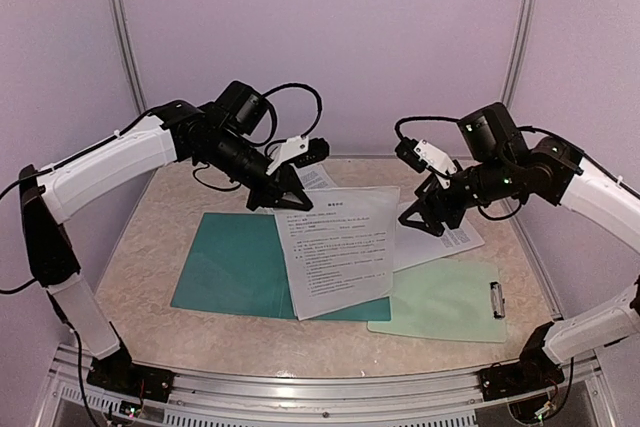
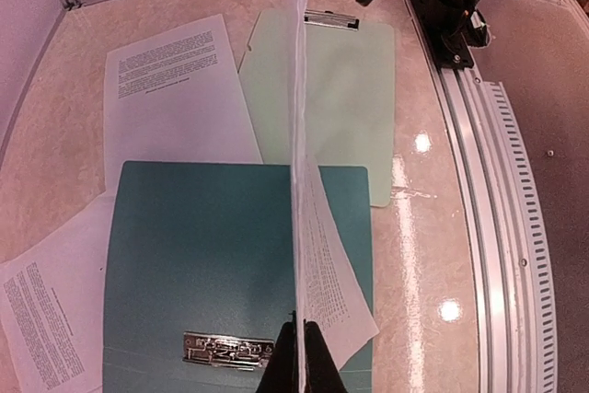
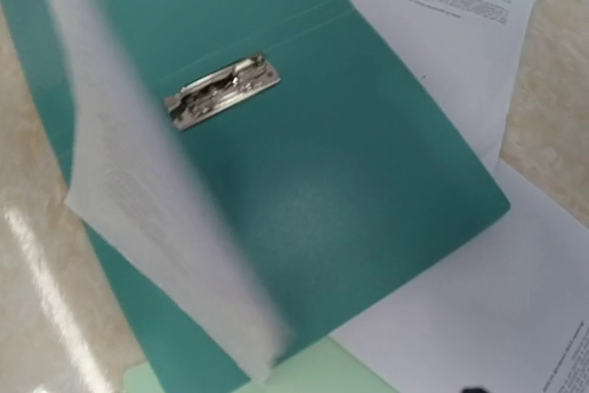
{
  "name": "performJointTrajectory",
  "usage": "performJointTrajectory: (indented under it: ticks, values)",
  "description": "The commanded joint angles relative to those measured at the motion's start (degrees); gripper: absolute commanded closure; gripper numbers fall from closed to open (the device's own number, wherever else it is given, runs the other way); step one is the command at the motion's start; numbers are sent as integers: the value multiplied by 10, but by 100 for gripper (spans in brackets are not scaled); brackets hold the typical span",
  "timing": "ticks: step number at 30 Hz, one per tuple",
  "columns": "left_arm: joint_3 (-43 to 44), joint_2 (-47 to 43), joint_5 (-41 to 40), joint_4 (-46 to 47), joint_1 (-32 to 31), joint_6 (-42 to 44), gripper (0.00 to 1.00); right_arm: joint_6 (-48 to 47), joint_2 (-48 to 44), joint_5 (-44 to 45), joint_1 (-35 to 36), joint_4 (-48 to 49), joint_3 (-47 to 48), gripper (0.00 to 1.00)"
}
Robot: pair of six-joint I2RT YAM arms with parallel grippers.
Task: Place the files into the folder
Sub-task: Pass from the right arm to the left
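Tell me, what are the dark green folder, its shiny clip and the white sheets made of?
The folder looks like thin plastic or coated card: smooth, with a faint sheen. Its clip looks like metal: silvery and glinting. The printed sheets look like plain paper: matte, thin, and one bends.

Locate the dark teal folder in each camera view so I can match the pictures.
Top external: folder left of centre on the table, partly under a printed sheet.
Left wrist: folder fills the lower middle.
Right wrist: folder fills the centre.
Shared landmark: the mint clipboard, beside the folder.
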Motion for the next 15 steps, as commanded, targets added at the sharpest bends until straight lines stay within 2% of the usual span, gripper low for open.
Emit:
performJointTrajectory:
  ticks: [1,4,10,15]
  values:
    - [-35,-45,-3,3,7,-2,100,-21,-32,-85,-32,94,-61,25]
    - [-58,-74,-3,16,13,-10,100,-17,-35,-127,-35,117,-79,25]
    - [-91,-110,14,39,19,-25,100,17,-41,-192,-36,258,-179,25]
    - [-91,-106,9,37,17,-26,100,16,-34,-204,-37,332,-236,26]
